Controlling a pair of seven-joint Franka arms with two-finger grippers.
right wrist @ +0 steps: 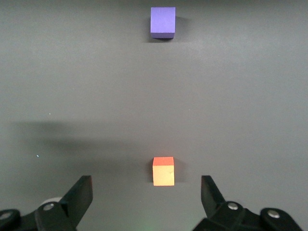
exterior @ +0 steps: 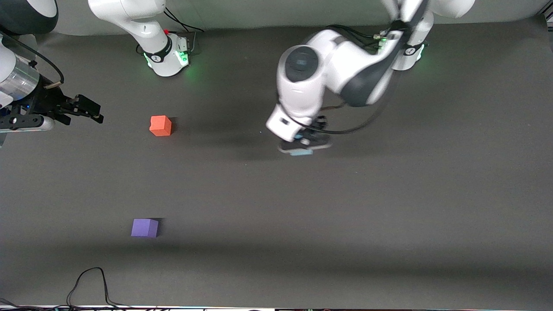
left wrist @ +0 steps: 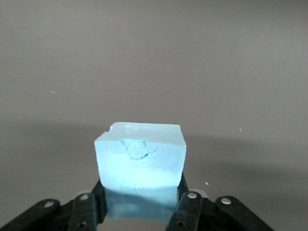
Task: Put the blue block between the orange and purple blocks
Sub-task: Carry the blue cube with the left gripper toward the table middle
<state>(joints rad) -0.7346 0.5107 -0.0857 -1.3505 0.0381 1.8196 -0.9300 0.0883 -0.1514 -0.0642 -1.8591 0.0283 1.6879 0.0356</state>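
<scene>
The light blue block (exterior: 301, 152) (left wrist: 140, 163) sits between the fingers of my left gripper (exterior: 304, 146) (left wrist: 142, 199), which is shut on it high over the middle of the mat. Its top face has a small dent. The orange block (exterior: 160, 125) (right wrist: 163, 172) rests on the mat toward the right arm's end. The purple block (exterior: 144, 227) (right wrist: 162, 22) lies nearer to the front camera than the orange one. My right gripper (exterior: 91, 110) (right wrist: 147, 192) hangs open at the right arm's end of the table, with nothing between its fingers.
A dark grey mat (exterior: 389, 216) covers the table. A black cable (exterior: 91, 278) loops over its edge nearest the front camera, below the purple block. Both arm bases (exterior: 166, 54) stand along the edge farthest from that camera.
</scene>
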